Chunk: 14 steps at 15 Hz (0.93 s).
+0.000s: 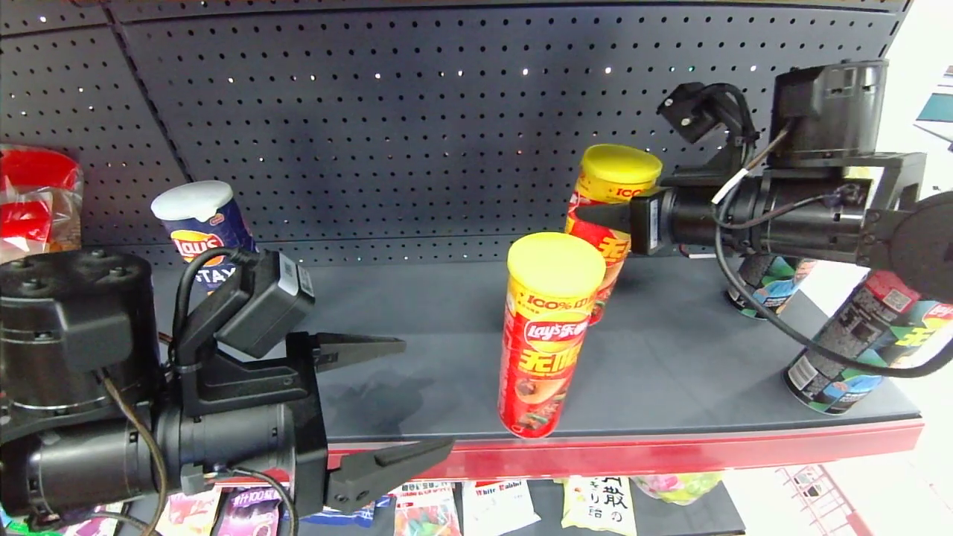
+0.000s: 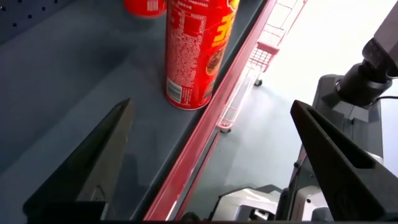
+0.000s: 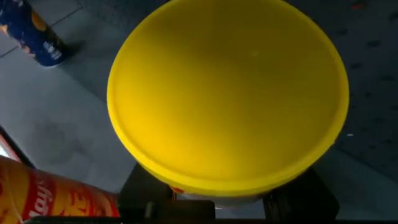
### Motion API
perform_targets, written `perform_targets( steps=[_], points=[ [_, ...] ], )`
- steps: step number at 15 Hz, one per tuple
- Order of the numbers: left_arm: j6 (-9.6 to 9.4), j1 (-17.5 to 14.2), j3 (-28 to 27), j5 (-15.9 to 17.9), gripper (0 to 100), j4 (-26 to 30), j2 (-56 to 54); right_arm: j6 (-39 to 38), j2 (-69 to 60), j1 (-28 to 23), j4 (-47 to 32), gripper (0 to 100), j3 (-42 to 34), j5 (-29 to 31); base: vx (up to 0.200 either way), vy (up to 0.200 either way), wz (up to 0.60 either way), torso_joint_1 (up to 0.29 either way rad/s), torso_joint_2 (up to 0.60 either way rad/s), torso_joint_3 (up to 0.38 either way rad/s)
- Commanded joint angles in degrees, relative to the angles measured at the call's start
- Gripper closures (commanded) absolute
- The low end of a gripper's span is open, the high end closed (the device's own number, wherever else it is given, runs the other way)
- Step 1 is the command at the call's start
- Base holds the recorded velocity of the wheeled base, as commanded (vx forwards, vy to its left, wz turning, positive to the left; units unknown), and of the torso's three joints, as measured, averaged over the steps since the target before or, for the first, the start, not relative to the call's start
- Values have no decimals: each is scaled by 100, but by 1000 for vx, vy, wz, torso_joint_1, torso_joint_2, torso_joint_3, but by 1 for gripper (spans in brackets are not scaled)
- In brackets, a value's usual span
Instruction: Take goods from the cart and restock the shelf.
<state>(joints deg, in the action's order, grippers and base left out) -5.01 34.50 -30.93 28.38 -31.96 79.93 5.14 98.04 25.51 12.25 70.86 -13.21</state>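
On the grey shelf (image 1: 447, 357), near its red front edge, a red crisp canister with a yellow lid (image 1: 547, 335) stands upright; the left wrist view shows its base just inside that edge (image 2: 196, 50). Behind it and a little toward the robot's right, a second red canister with a yellow lid (image 1: 614, 175) leans slightly. The right claw (image 1: 604, 216) is clenched around its body below the lid, with one dark fingertip showing across its front. In the right wrist view that yellow lid (image 3: 227, 93) sits directly above the dark fingers flanking the can. The left claw (image 1: 426, 393) is released, its two fingers spread wide and nothing between them. It hangs at the shelf's front edge, well to the left of the front canister, with one finger over the shelf and the other below the red lip. A blue canister with a white lid (image 1: 205, 227) stands at the back left against the pegboard. Two dark canisters (image 1: 856, 350) stand at the right end of the shelf. Snack packets (image 1: 491, 506) lie on the shelf below, and a pink cart (image 2: 267, 43) stands on the floor beyond the shelf edge.
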Motion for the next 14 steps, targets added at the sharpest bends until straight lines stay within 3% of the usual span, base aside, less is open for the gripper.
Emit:
perform_targets(
  steps=[1, 14],
  points=[
    [9, -5, 8, -25, 0, -3, -4, -5, 242, 94, 5, 100, 33, 3, 0, 0, 0, 0, 0, 0],
    [70, -5, -1, -69, 0, -12, -30, -93, 567, 375, 287, 100, 138, 12, 0, 0, 0, 0, 0, 0]
  ],
)
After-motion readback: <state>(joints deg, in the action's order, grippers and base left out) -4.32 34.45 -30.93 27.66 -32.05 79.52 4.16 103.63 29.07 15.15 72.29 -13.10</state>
